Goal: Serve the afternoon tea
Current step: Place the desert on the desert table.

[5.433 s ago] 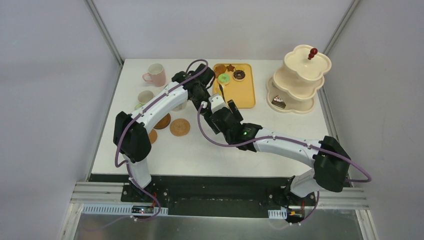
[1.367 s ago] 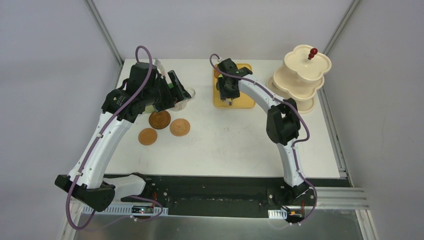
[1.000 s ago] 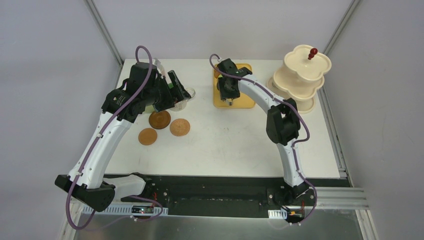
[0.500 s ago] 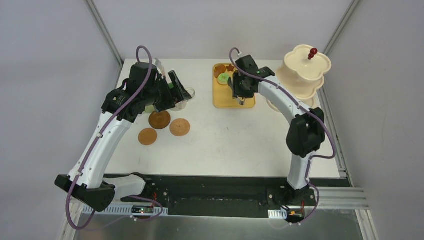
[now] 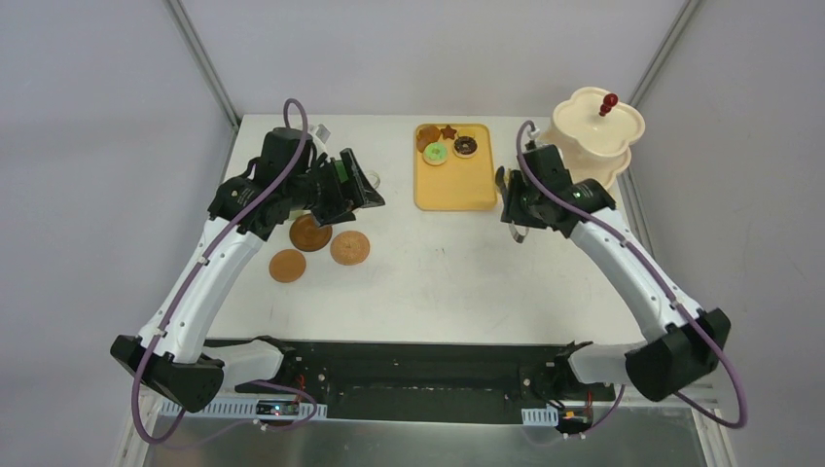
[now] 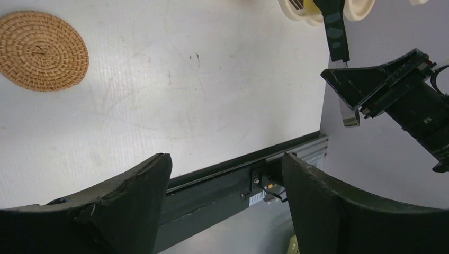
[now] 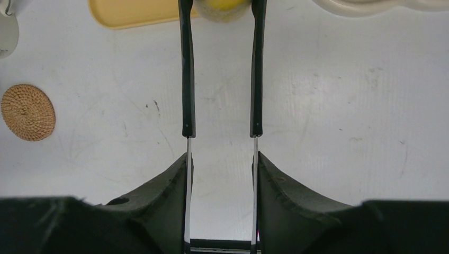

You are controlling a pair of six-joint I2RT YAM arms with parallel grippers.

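My right gripper (image 7: 223, 159) is shut on the black tongs (image 7: 188, 69). The tongs' tips pinch a yellow pastry (image 7: 221, 6) above the table, between the yellow tray (image 5: 455, 187) and the cream three-tier stand (image 5: 589, 146). In the top view that gripper (image 5: 516, 202) hangs just left of the stand. More pastries (image 5: 435, 153) lie at the tray's far end. My left gripper (image 6: 226, 159) is open with nothing between its fingers, and hovers (image 5: 348, 185) just behind the three brown coasters (image 5: 310, 233). A mug's pale rim (image 5: 369, 178) shows beside it. The other mugs are hidden by the left arm.
The stand carries a red knob (image 5: 609, 100) on top. One coaster (image 6: 42, 51) shows in the left wrist view, with the table's near edge and black rail (image 6: 233, 177) below the fingers. Grey walls close in the table on three sides.
The right arm has swung from over the tray towards the stand, carrying the tongs and the pastry. The left arm has shifted a little to the right, with its wrist turned.
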